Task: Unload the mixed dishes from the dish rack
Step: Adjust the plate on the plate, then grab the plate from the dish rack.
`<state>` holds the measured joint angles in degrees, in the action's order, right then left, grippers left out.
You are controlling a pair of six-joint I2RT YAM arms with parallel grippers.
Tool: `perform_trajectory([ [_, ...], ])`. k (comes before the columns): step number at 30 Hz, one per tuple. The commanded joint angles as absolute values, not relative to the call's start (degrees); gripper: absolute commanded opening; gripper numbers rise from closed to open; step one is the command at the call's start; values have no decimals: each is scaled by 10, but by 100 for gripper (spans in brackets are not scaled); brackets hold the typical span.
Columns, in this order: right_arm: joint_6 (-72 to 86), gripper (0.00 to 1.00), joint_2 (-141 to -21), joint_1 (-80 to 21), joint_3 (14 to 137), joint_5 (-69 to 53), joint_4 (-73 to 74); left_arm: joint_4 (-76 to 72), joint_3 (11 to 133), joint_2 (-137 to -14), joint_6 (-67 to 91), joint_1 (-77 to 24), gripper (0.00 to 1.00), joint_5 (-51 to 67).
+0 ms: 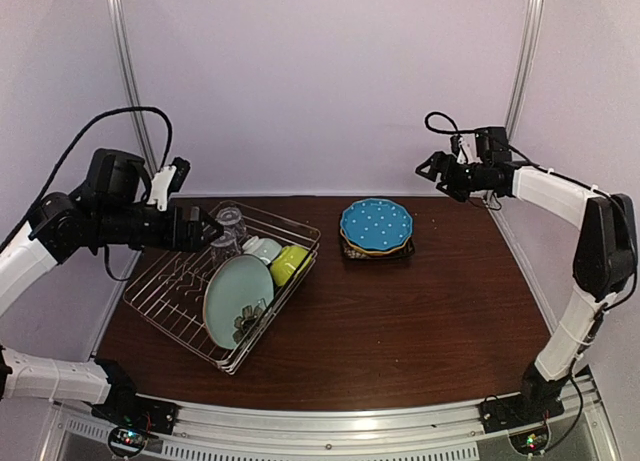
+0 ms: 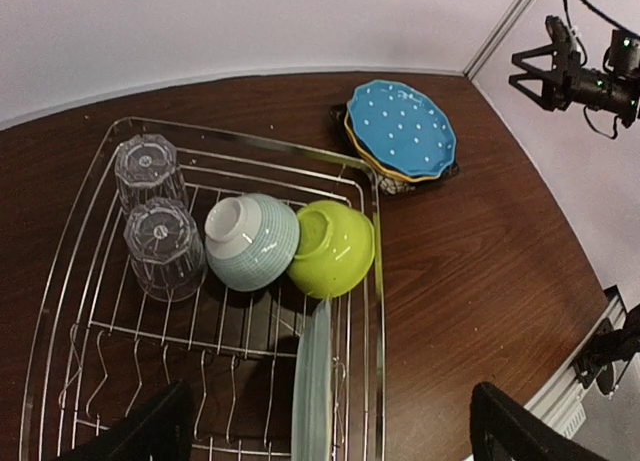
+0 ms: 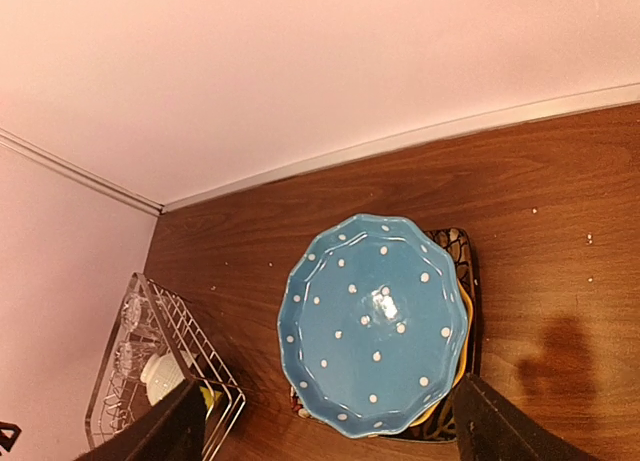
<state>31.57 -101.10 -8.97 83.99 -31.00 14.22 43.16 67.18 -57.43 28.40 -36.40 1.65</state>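
The dish rack (image 1: 170, 303) sits at the table's left. It holds an upright pale teal plate (image 1: 238, 293), a lime-green bowl (image 1: 289, 264), a small pale bowl (image 1: 264, 248) and two clear glasses (image 1: 228, 223) upside down. My left gripper (image 1: 205, 226) is open and empty above the rack, over the teal plate's edge (image 2: 312, 391). The blue dotted plate (image 1: 376, 224) tops a stack on the table, with the orange-yellow plate (image 3: 462, 326) and the dark patterned plate (image 3: 455, 243) under it. My right gripper (image 1: 432, 168) is open and empty, high above and to the right of the stack.
The white back wall (image 1: 320, 81) and side walls close the wooden table (image 1: 420, 321) in. Metal frame posts (image 1: 525, 51) stand at the back corners. An aluminium rail (image 1: 330, 421) runs along the near edge.
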Motion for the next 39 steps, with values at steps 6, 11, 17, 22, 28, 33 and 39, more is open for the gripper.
perform_trajectory([
  [6,257,93,-909,-104,781,-288,163,513,628,-585,255,-369,97,108],
  [11,245,98,-863,-115,755,-275,166,518,613,-605,251,-384,97,113],
  [17,237,99,-821,-125,724,-257,170,519,606,-633,251,-390,83,93],
  [22,212,100,-789,-134,716,-235,189,510,611,-664,250,-396,68,76],
  [28,171,100,-752,-138,716,-176,215,503,612,-697,251,-406,56,54],
  [33,153,100,-734,-137,712,-130,225,494,615,-722,256,-412,49,47],
  [39,168,100,-704,-132,684,-86,197,493,618,-738,263,-414,36,40],
])
